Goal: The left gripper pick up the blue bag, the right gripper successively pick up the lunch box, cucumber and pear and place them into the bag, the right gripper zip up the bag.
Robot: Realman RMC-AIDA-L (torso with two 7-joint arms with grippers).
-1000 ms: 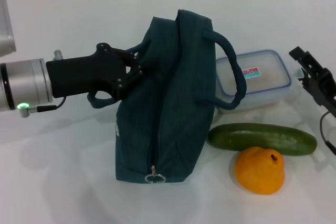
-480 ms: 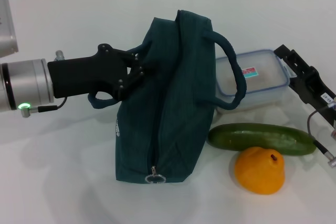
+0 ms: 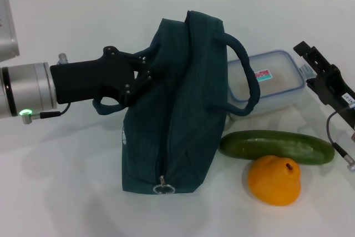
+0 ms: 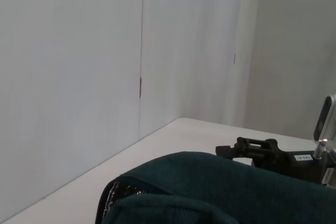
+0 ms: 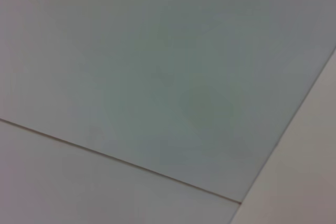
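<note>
Left gripper [image 3: 145,76], closed on 1 handle of the blue bag [image 3: 177,115] at table centre. Right gripper [image 3: 308,54], open, beside lunch box [image 3: 266,84]; cucumber [image 3: 276,146] touches pear [image 3: 274,180].

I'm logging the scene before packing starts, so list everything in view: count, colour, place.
blue bag: one, dark teal-blue, middle of the table, zip with ring pull facing the camera, held up on its left side.
lunch box: one, clear with blue-rimmed lid, on the table right of the bag, behind the cucumber.
cucumber: one, dark green, lying in front of the lunch box.
pear: one, orange-yellow, in front of the cucumber, touching it.
table: one, white, under everything.
left gripper: one, black, at the bag's left upper edge by a handle.
right gripper: one, black, at the lunch box's right end.
</note>
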